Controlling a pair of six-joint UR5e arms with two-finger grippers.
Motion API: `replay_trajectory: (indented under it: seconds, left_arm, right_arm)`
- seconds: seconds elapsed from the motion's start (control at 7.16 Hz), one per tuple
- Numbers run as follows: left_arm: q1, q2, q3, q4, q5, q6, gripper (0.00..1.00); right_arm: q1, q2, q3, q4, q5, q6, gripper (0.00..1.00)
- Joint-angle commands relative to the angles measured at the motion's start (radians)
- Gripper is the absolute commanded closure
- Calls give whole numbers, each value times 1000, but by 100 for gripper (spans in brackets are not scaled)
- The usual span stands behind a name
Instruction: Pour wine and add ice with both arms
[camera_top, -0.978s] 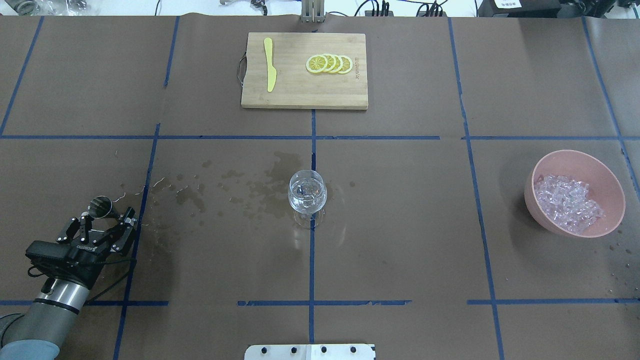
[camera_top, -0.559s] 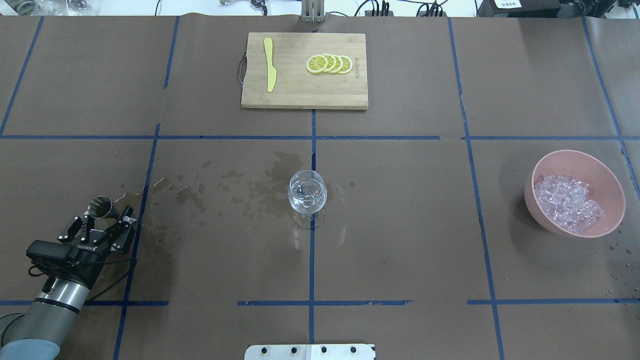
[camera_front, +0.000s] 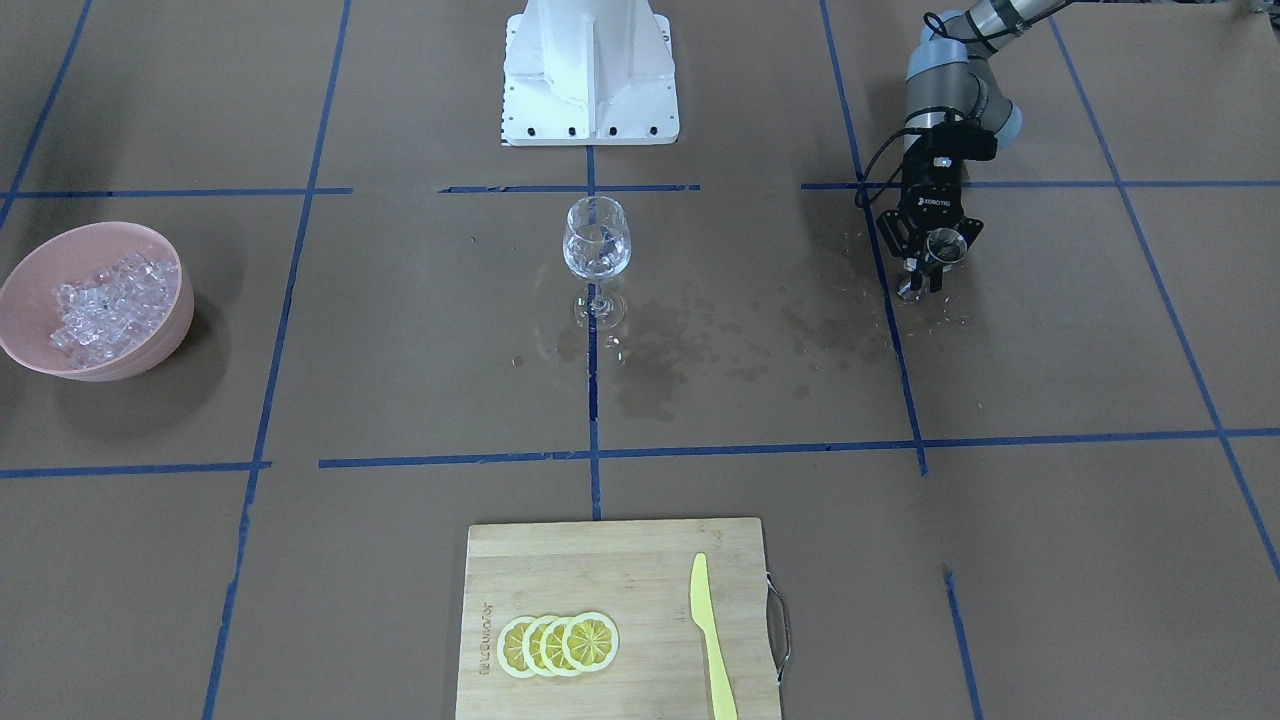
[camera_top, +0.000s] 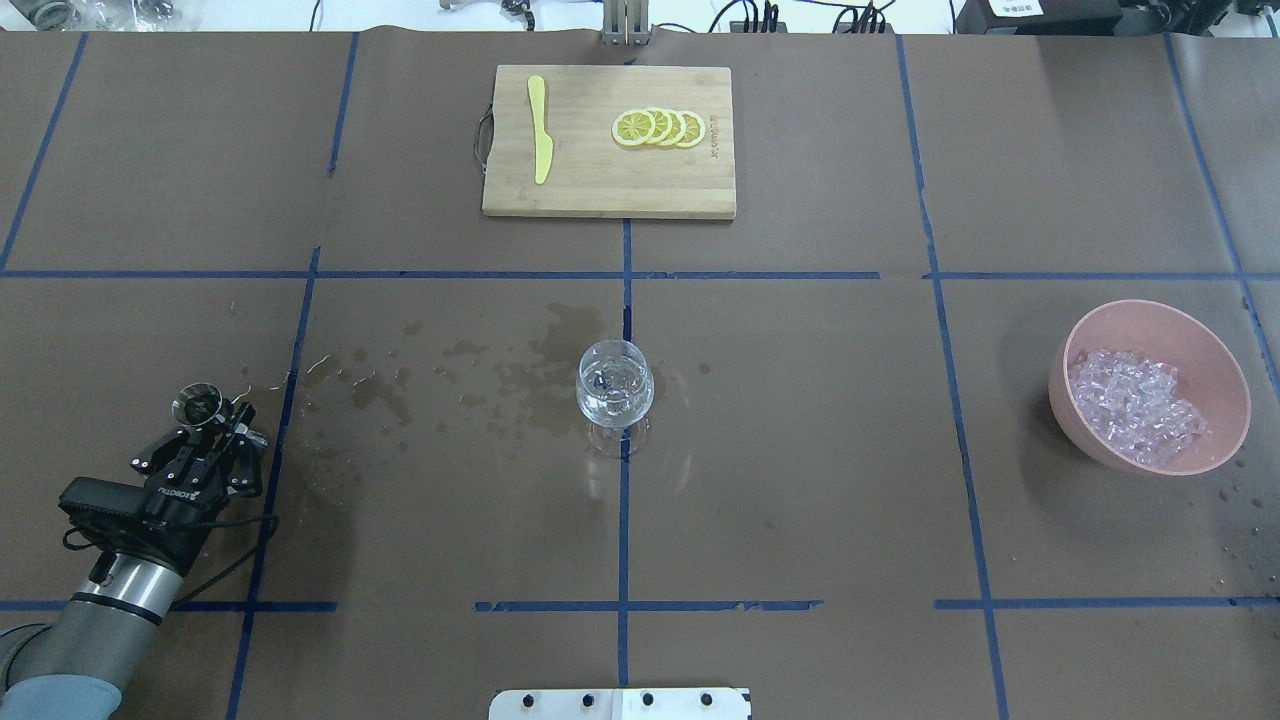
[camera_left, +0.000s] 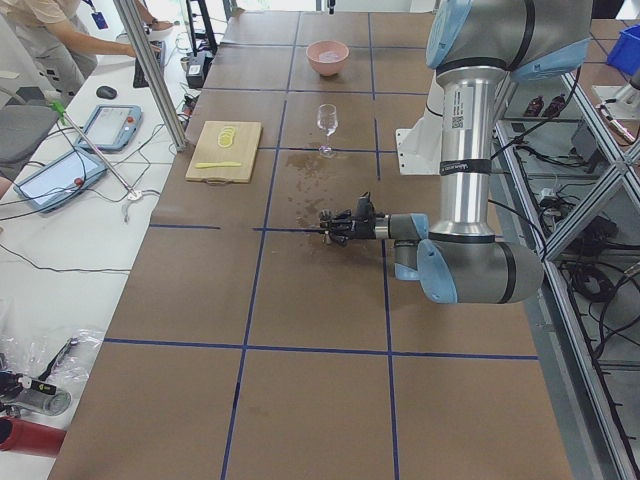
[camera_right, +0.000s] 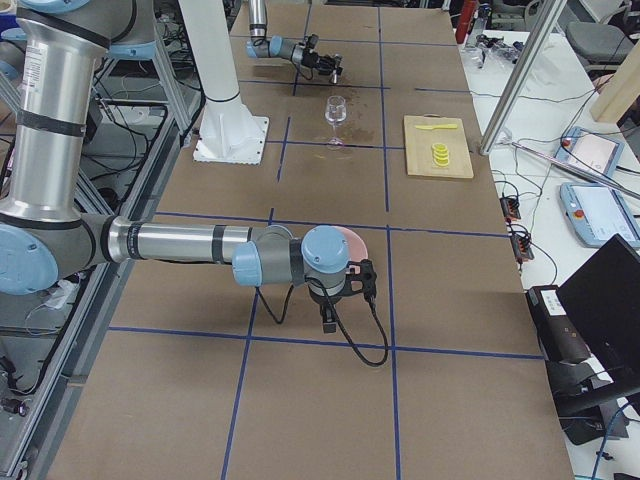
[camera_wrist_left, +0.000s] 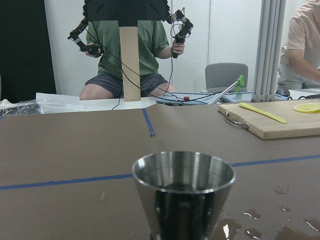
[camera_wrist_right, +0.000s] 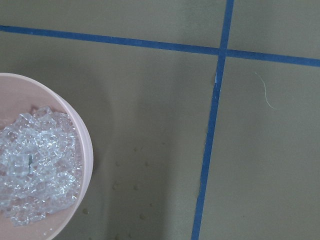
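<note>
My left gripper is low over the table's left side, shut on a steel jigger that stands upright with its mouth up. The jigger shows at the lower middle of the left wrist view. A stemmed wine glass stands at the table's centre with a little clear wine in it. A pink bowl at the right holds a heap of clear ice cubes. My right gripper shows only in the exterior right view, beside the bowl. It is open. Its wrist view shows the ice at lower left.
A wooden cutting board at the far middle carries lemon slices and a yellow knife. Wet spill marks lie between the jigger and the glass. The white pedestal base stands on the robot's side.
My left gripper has closed on the jigger. The glass and bowl have not moved.
</note>
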Motion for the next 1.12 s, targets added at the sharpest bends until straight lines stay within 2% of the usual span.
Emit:
replay_trajectory:
  seconds: [0.0, 0.42, 0.84, 0.98]
  left_arm:
    - [-22, 0, -73, -9, -24, 72, 100]
    - [-39, -15, -191, -9, -77, 185, 100]
    - [-48, -136, -191, 10, -80, 238, 100]
    - [-47, -210, -191, 51, -80, 250, 100]
  right_arm:
    - [0, 0, 33, 1, 0, 2, 0]
    - [0, 2, 82, 1, 60, 8, 0]
    - [-2, 2, 113, 1, 60, 8, 0]
    - [-3, 3, 113, 3, 60, 8, 0]
